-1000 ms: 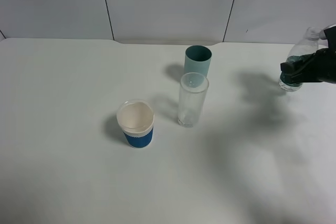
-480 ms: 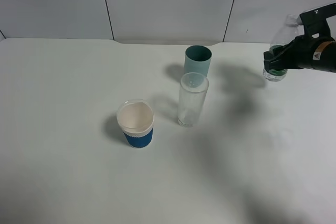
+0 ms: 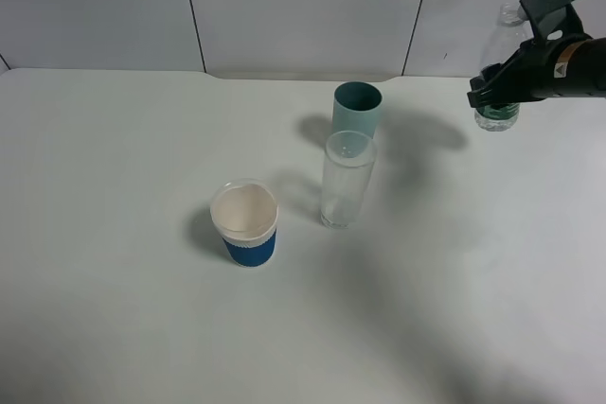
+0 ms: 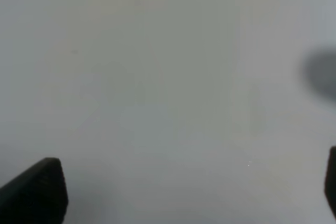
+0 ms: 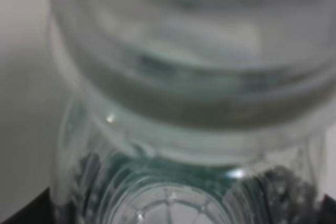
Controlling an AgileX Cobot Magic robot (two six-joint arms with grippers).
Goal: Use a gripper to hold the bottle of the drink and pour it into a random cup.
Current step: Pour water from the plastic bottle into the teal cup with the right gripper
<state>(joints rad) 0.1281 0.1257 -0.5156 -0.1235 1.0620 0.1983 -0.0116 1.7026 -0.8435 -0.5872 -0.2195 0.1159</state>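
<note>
ext: high, down | L wr: near table (image 4: 157, 77) | R wr: bottle (image 5: 173, 87) close-up

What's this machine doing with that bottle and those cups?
The right gripper is shut on a small clear bottle and holds it upright, apparently just off the white table, at the far right. Three containers stand near the middle: a teal cup, a glass in front of it, and a paper cup. The bottle is well to the right of them all, so pouring has not begun. The left gripper is open and holds nothing.
</note>
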